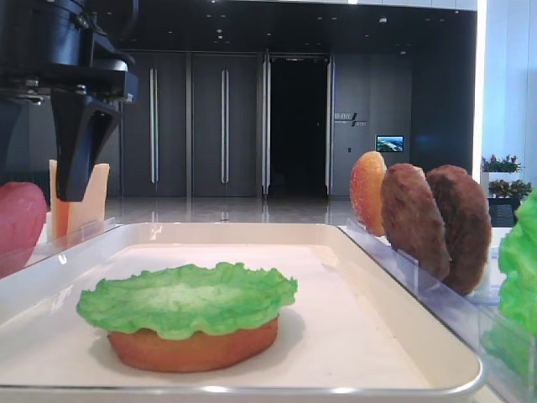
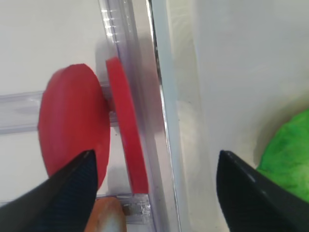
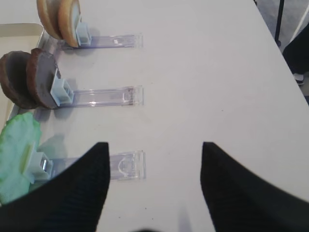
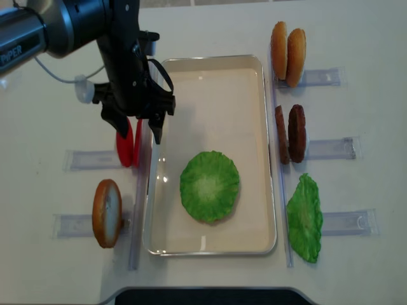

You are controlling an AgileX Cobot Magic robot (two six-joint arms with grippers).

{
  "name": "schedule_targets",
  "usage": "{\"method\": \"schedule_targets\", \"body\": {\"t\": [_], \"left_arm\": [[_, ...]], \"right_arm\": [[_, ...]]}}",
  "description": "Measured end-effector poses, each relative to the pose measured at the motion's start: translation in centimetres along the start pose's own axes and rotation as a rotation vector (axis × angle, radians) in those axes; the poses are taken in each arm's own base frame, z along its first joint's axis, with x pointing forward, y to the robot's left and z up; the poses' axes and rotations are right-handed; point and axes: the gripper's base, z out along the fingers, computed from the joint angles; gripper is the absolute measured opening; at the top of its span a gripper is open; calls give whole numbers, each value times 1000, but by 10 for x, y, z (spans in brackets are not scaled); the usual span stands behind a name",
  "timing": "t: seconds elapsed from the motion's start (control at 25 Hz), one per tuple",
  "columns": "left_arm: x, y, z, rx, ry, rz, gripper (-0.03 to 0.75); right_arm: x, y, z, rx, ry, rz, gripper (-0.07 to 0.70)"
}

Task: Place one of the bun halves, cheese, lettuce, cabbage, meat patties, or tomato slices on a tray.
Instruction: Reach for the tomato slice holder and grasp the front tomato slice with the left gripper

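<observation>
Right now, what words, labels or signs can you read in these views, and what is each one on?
"PIPER": white letters on the left arm's grey link, top view.
Wall sign beside the dark doorway, front view: too small to read.
Small lit screen: blurred, unreadable.
Nothing else carries text.

Lettuce (image 4: 209, 186) atop bun, on tray (image 4: 210, 63)

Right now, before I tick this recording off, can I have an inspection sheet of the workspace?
Surface: pale white tabletop.
Job's things: ruffled green lettuce leaf on orange-brown bun half in cream rectangular tray; two red tomato slices upright in clear plastic rack.
Clutter: nothing seen.
Grippers: left claw open above the tomato slices; right claw open, empty.
Cables: grey cable at left arm.
Surroundings: dark doors.
</observation>
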Motion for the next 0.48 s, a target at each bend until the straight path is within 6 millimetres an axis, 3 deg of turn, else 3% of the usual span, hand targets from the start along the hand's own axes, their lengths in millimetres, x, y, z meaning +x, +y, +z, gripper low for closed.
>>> {"method": "schedule_targets", "body": {"t": [0.48], "left_arm": [[-4, 1, 14, -46, 26, 18, 579]], "right_arm": [[0, 0, 0, 0, 0, 0, 426]]}}
